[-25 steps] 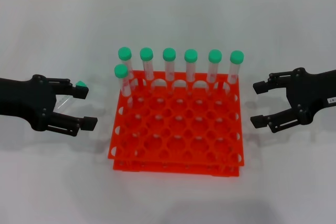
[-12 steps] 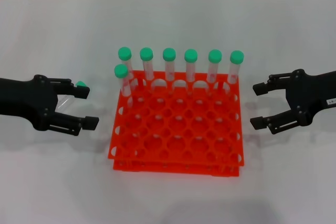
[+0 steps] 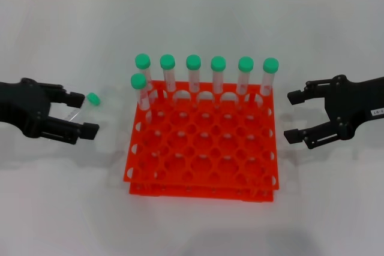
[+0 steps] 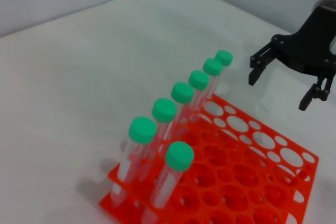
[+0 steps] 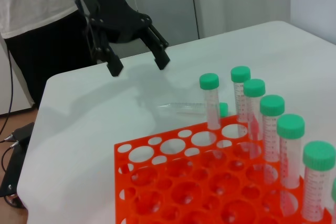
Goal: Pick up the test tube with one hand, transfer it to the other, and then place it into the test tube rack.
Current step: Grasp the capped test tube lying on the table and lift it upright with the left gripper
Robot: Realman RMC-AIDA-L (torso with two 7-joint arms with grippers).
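The test tube [image 3: 84,106] lies flat on the white table left of the rack, its green cap pointing toward the rack. It also shows in the right wrist view [image 5: 184,108]. My left gripper [image 3: 83,113], black and unlabelled, is open and empty, with its fingertips high above the tube and not touching it; the right wrist view shows it too [image 5: 139,65]. My right gripper [image 3: 293,117], with a white label, is open and empty just right of the rack; it also shows in the left wrist view [image 4: 278,90]. The orange-red rack [image 3: 201,175] stands in the middle.
Several green-capped tubes [image 3: 193,73] stand upright along the rack's back row, with one more [image 3: 140,91] in the second row at the left corner. They also show in the left wrist view [image 4: 181,103]. A person stands beyond the table in the right wrist view [image 5: 37,19].
My left gripper has drawn back to the left, away from the rack, so the lying tube's cap now shows clear of its fingers. The right gripper has barely moved.
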